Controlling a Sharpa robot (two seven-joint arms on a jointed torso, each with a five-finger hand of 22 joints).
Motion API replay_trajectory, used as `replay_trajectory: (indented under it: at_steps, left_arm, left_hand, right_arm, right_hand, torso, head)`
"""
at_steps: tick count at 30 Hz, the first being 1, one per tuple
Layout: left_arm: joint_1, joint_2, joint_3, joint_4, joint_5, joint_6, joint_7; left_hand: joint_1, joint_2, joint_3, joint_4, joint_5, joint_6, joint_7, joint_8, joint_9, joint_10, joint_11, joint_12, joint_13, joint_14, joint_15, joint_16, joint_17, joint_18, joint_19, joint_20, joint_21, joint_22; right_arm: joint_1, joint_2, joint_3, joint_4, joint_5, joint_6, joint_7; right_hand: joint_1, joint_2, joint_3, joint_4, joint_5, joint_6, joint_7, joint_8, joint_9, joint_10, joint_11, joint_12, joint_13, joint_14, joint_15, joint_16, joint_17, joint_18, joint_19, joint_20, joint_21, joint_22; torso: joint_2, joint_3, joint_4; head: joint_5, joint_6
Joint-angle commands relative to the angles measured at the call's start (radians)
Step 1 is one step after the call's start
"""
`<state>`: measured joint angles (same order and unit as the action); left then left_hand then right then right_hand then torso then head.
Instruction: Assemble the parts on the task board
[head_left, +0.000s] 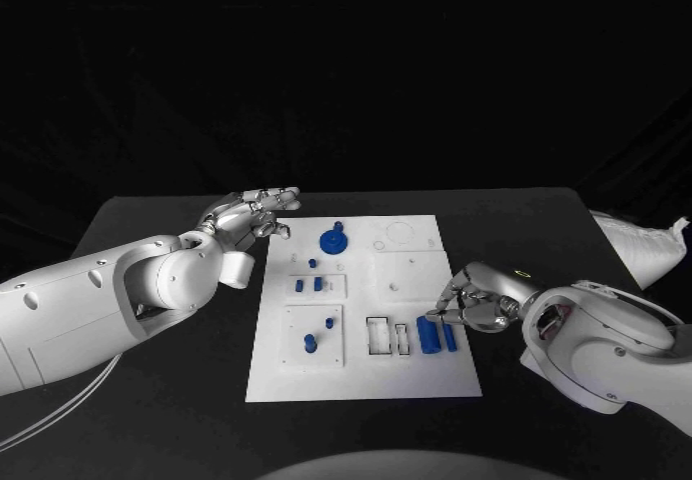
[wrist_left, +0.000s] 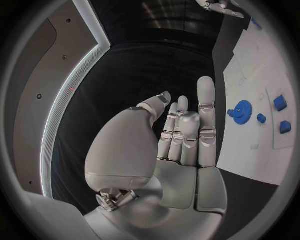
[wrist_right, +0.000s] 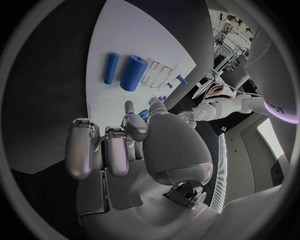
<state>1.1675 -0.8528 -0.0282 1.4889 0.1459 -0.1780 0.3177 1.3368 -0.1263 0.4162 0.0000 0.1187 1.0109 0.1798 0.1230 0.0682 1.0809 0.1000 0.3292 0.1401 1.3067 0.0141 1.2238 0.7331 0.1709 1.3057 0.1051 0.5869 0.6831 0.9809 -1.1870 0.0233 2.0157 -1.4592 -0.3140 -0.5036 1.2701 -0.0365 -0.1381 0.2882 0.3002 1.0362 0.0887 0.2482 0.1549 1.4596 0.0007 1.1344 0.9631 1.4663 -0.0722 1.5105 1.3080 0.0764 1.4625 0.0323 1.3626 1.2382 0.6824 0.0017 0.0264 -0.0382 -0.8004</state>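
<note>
The task board (head_left: 418, 375) lies flat in the middle of the black table (head_left: 144, 410), between the two hands. Just in front of the right hand (head_left: 476, 300) two blue cylinders lie side by side on the board, a thick one (head_left: 428, 333) and a thin one (head_left: 449, 336), next to a pair of empty rectangular slots (head_left: 388, 336). The right hand hangs beside these cylinders with its fingers curled loosely inward; the right wrist view shows nothing between them, and no fingertip touches the board. A blue gear (head_left: 333, 240) sits just beside the left hand (head_left: 253, 215), which is raised over the board's edge, one finger bent inward and the others straight, holding nothing. Smaller blue pegs (head_left: 309, 285) stand further from both.

The step in hand looks like a reach for one of the cylinders. The next move calls for pinching one cylinder without nudging its neighbour.
</note>
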Motion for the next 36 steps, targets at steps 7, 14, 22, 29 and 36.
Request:
replay_trajectory:
  at_steps: [7,14,22,29,36]
  left_arm:
    - [-0.002,-0.002,0.0,0.002,-0.004,0.015,0.015]
    - [-0.002,-0.004,0.0,0.003,-0.004,0.016,0.014]
    - [-0.003,-0.003,0.0,0.002,-0.004,0.019,0.011]
    - [-0.003,-0.003,0.0,0.002,-0.004,0.021,0.009]
    - [-0.003,-0.005,0.0,0.002,-0.004,0.023,0.007]
  left_hand:
    - [-0.01,0.002,-0.008,0.001,-0.007,-0.009,0.001,0.004,0.0,-0.01,0.001,0.006,0.001,-0.005,-0.001,0.001,-0.002,0.01,-0.001,0.003,-0.005,-0.002]
    - [-0.01,0.002,-0.008,0.001,-0.007,-0.009,0.001,0.004,0.0,-0.01,0.001,0.006,0.001,-0.005,-0.001,0.001,-0.002,0.01,-0.001,0.003,-0.005,-0.002]
    - [-0.011,0.001,-0.01,0.002,-0.008,-0.01,0.001,0.005,0.0,-0.011,0.001,0.007,0.002,-0.005,-0.001,0.001,-0.003,0.01,-0.001,0.003,-0.005,-0.002]
    - [-0.011,0.001,-0.01,0.002,-0.008,-0.01,0.001,0.005,0.0,-0.011,0.001,0.007,0.002,-0.005,-0.001,0.001,-0.003,0.01,-0.001,0.003,-0.005,-0.002]
    - [-0.011,0.001,-0.012,0.002,-0.008,-0.011,0.001,0.005,0.0,-0.012,0.001,0.009,0.002,-0.006,-0.001,0.001,-0.004,0.01,-0.001,0.003,-0.005,-0.002]
  right_arm:
    - [-0.021,0.031,-0.001,-0.015,-0.11,0.075,-0.075]
    - [-0.03,0.049,-0.002,-0.028,-0.128,0.122,-0.078]
    - [-0.036,0.068,-0.002,-0.042,-0.153,0.154,-0.082]
    - [-0.049,0.097,-0.002,-0.067,-0.169,0.162,-0.084]
    - [-0.068,0.124,-0.002,-0.086,-0.146,0.152,-0.083]
  right_hand:
    - [-0.013,0.004,-0.015,0.001,-0.002,-0.014,-0.001,0.014,0.006,0.017,0.004,0.209,0.374,0.086,0.004,0.009,0.157,-0.01,0.019,-0.001,0.008,0.01]
    - [-0.028,0.001,-0.033,0.002,-0.019,-0.021,0.0,0.026,0.013,0.014,0.005,0.207,0.378,0.086,0.005,0.011,0.16,-0.01,0.018,0.001,0.01,0.013]
    - [-0.042,0.0,-0.045,0.003,-0.035,-0.025,-0.001,0.034,0.017,0.012,0.005,0.205,0.38,0.086,0.006,0.013,0.163,-0.011,0.019,0.001,0.014,0.019]
    - [-0.042,0.005,-0.046,0.002,-0.036,-0.025,-0.001,0.039,0.02,0.012,0.005,0.205,0.382,0.086,0.006,0.013,0.165,-0.012,0.019,0.002,0.015,0.021]
    - [-0.026,0.027,-0.042,-0.003,-0.024,-0.023,-0.004,0.053,0.028,0.013,0.003,0.206,0.388,0.086,0.004,0.014,0.166,-0.012,0.018,0.001,0.017,0.023]
  torso:
    - [0.001,-0.0017,-0.0001]
    - [0.0,-0.0018,0.0002]
    - [0.0,-0.0021,0.001]
    - [0.0,-0.0018,0.0043]
    - [-0.002,-0.0024,0.0046]
  head:
    - [0.002,-0.006]
    - [0.003,-0.011]
    - [0.003,-0.013]
    - [0.004,-0.016]
    - [0.007,-0.019]
